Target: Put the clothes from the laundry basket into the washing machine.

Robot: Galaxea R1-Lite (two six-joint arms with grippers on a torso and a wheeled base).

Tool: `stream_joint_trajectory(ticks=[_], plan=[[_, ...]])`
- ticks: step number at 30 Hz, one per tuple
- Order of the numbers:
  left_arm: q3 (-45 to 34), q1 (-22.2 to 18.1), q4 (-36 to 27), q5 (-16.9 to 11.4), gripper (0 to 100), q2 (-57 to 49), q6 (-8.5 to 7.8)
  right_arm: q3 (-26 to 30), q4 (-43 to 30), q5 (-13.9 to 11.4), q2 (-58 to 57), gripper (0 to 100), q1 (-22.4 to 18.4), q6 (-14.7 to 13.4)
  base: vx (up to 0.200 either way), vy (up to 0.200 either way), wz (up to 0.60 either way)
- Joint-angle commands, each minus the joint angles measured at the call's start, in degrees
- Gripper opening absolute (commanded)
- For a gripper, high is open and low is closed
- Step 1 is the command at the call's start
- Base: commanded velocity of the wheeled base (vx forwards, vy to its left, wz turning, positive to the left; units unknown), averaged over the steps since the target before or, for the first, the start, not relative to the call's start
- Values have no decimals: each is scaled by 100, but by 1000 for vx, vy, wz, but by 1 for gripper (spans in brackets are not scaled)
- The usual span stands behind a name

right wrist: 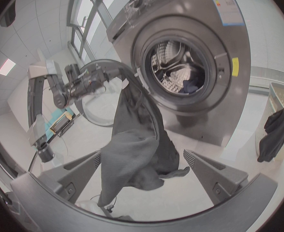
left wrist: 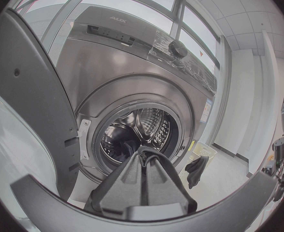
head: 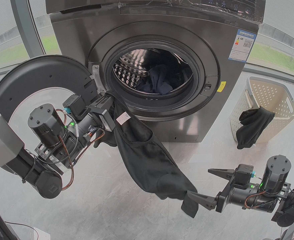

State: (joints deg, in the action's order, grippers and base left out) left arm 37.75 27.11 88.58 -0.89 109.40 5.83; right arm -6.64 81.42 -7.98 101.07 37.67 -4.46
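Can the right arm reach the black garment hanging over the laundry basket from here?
Probably yes. The right gripper is open, and bare floor lies between it and the black garment draped over the laundry basket's rim. Only the held garment's tail hangs by it.

This is a laundry corner in a bright, glass-walled room. A front-loading washing machine stands just ahead of the left tool, which grips a dark garment. Its door is swung open and plastic film covers its top. A laundry basket sits beyond the right tool on the pale tiled floor. Tall windows curve behind.
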Motion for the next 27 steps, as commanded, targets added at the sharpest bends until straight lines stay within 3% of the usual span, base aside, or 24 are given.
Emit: stream_joint_trajectory(ticks=[1, 7, 14, 27], plan=[[13, 49, 2, 10, 0, -112, 6, 295, 14, -36, 334, 100, 12, 33, 0, 0, 0], [48, 119, 2, 10, 0, -164, 6, 260, 41, -124, 624, 100, 12, 51, 0, 0, 0], [21, 233, 2, 27, 0, -191, -3, -575, 234, -151, 993, 100, 39, 33, 0, 0, 0], [48, 233, 2, 36, 0, -173, -11, -1867, 243, -80, 1468, 100, 891, -108, 0, 0, 0]])
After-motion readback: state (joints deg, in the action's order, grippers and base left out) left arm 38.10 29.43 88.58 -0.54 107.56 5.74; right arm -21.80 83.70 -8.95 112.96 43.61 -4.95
